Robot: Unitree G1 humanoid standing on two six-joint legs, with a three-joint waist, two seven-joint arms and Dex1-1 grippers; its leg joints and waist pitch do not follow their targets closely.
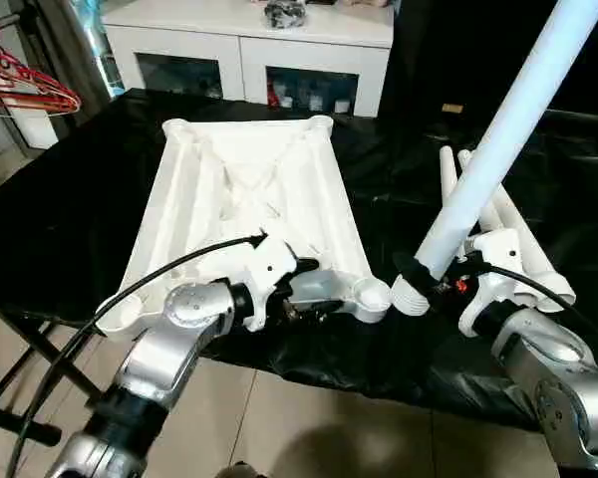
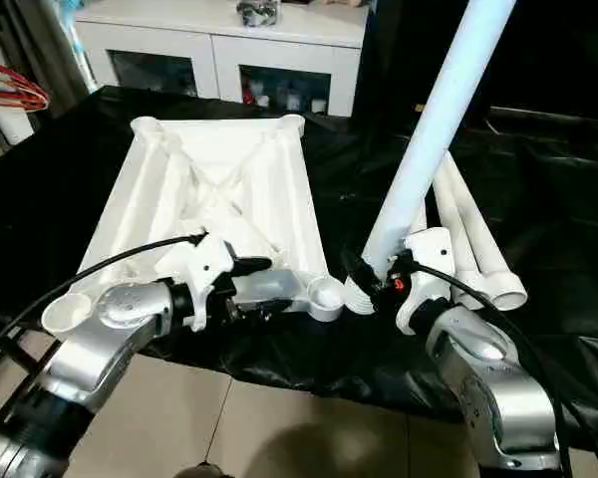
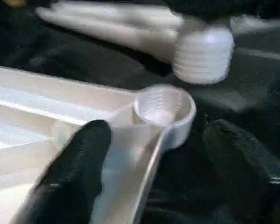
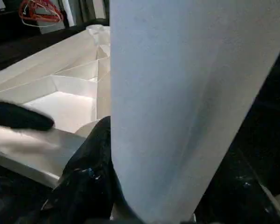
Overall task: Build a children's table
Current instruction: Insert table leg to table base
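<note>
The white table top [image 1: 249, 199] lies upside down on the black cloth, ribs showing. My left gripper [image 1: 314, 289] is open at its near right corner. One finger [image 3: 79, 168] rests over the inside of the rim, the other [image 3: 242, 158] stands apart over the cloth, beside the corner socket [image 3: 164, 109]. My right gripper [image 2: 379, 274] is shut on a white leg [image 1: 508, 129] that tilts up and away to the right. Its threaded end [image 1: 411, 296] hangs just right of that socket, not inside it. Three more legs [image 2: 468, 239] lie on the cloth behind the right gripper.
A white cabinet [image 1: 249, 50] with glass doors stands behind the table. Red hangers [image 1: 25, 85] hang at the far left. The cloth's front edge [image 1: 379, 373] drops to a tiled floor just below both grippers, and a black frame [image 1: 20, 398] stands low left.
</note>
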